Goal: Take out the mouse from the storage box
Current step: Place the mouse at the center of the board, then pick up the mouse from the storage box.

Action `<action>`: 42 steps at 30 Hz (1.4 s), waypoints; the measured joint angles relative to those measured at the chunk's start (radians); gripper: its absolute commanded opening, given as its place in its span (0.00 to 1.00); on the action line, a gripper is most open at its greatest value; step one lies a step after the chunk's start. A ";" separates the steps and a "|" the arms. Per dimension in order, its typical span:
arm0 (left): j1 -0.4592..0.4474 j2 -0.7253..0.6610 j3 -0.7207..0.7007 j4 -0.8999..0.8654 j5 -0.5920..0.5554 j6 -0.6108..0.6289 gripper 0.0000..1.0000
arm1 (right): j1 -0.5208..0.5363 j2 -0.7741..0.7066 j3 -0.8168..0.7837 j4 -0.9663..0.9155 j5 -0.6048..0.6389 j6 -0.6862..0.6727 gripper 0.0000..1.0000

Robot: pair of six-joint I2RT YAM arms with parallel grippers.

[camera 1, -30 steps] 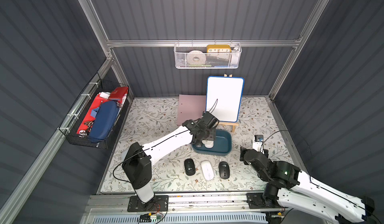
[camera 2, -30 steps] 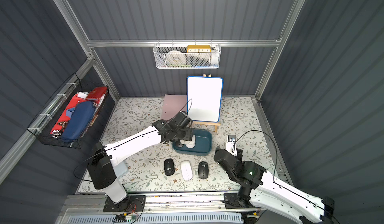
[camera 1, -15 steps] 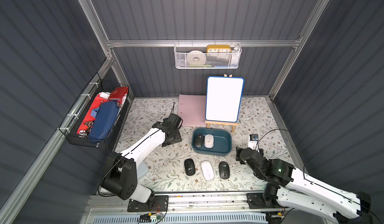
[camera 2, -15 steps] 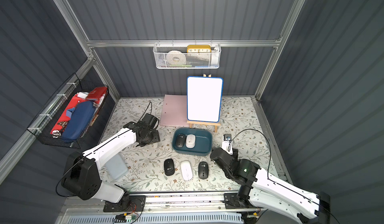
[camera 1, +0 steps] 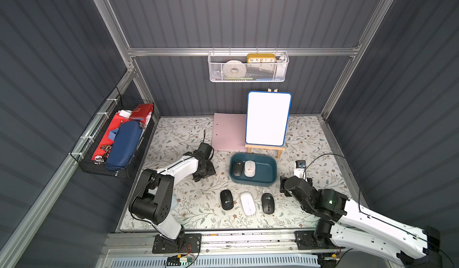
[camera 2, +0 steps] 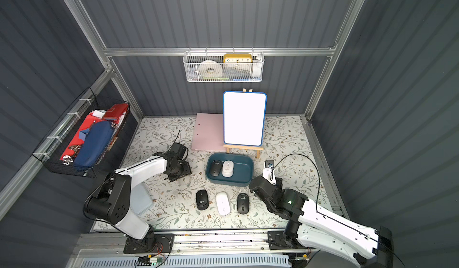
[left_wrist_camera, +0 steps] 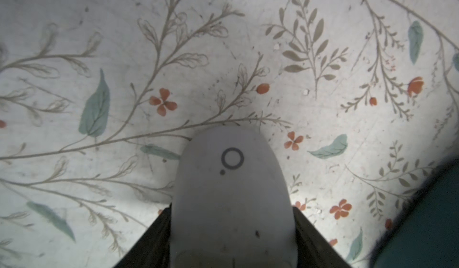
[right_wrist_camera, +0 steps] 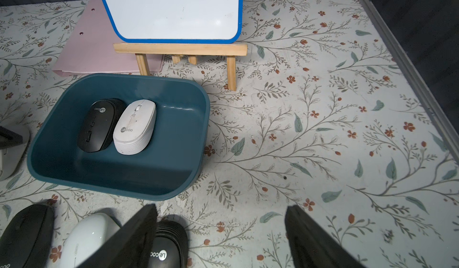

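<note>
Left margin: a black wire basket (camera 1: pixel 99 140) hangs on the side wall, well apart from the left gripper (left_wrist_camera: pixel 232 210). Open floral-printed mat (left_wrist_camera: pixel 223 55) lies ahead of that gripper and on both its flanks. Its jaws stand partly closed, clamped on a pale grey oval mouse (left_wrist_camera: pixel 231 174), with one black finger (left_wrist_camera: pixel 159 232) against each side. Whether that mouse rests on the mat cannot be told.

To this gripper's right, a strip of mat apart, sits the shallow dark teal plastic storage box (camera 1: pixel 269 173), rectangular with rounded corners. In the half nearer the left gripper a black mouse (camera 1: pixel 237 167) and a white mouse (camera 1: pixel 249 168) lie side by side; the other half shows bare floor. A row of three mice (camera 1: pixel 247 202) lies on the mat between the two grippers, on the robot's side of the box.

The right gripper (right_wrist_camera: pixel 219 212) hangs off the box's right-hand end, just beside the last mouse of the row. Its jaws stand wide, with mat and part of that last mouse showing between them. To its right the mat runs open to the aluminium edge rail (right_wrist_camera: pixel 409 67).
</note>
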 measured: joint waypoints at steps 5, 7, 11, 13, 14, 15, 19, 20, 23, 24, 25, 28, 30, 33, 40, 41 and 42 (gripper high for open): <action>0.000 0.002 -0.006 0.042 0.013 0.000 0.70 | 0.000 0.018 0.000 0.007 -0.004 0.005 0.85; 0.000 0.002 -0.011 0.051 0.014 0.002 0.77 | 0.000 0.029 0.000 0.011 -0.004 0.005 0.85; 0.000 -0.003 -0.023 0.056 0.020 0.005 0.91 | 0.000 0.053 0.002 0.015 -0.008 0.003 0.85; 0.000 -0.020 -0.026 0.056 0.020 0.008 0.95 | 0.000 0.060 0.004 0.016 -0.010 0.002 0.85; 0.000 -0.034 -0.028 0.055 0.018 0.010 0.97 | 0.000 0.062 0.004 0.016 -0.011 0.002 0.85; 0.000 -0.052 -0.028 0.052 0.014 0.010 0.97 | 0.000 0.064 0.004 0.016 -0.011 0.002 0.85; 0.000 -0.186 -0.034 0.040 -0.019 0.014 0.99 | 0.000 0.076 0.020 0.016 -0.014 -0.005 0.85; 0.000 -0.253 -0.042 0.045 -0.026 0.017 0.99 | 0.000 0.082 0.027 0.018 -0.014 -0.008 0.85; 0.000 -0.469 -0.053 0.056 -0.035 0.038 0.99 | -0.003 0.112 0.056 0.026 -0.015 -0.019 0.85; 0.000 -0.519 -0.050 0.061 -0.039 0.043 0.99 | -0.006 0.129 0.068 0.029 -0.016 -0.025 0.85; 0.000 -0.566 -0.046 0.062 -0.046 0.048 0.99 | -0.010 0.151 0.084 0.033 -0.018 -0.031 0.85; 0.000 -0.640 -0.042 0.061 -0.073 0.058 0.99 | -0.024 0.229 0.138 0.045 -0.023 -0.044 0.85; 0.000 -0.660 -0.050 0.061 -0.082 0.062 0.99 | -0.033 0.288 0.177 0.054 -0.028 -0.056 0.85; 0.000 -0.708 -0.085 0.061 -0.090 0.066 0.99 | -0.045 0.379 0.237 0.072 -0.043 -0.078 0.85; 0.000 -0.813 -0.140 0.063 -0.111 0.066 0.99 | -0.076 0.672 0.387 0.108 -0.089 -0.103 0.85; 0.000 -0.816 -0.145 0.065 -0.115 0.066 0.99 | -0.078 0.710 0.401 0.113 -0.098 -0.108 0.85; 0.000 -0.818 -0.150 0.066 -0.119 0.066 0.99 | -0.079 0.744 0.412 0.117 -0.109 -0.112 0.85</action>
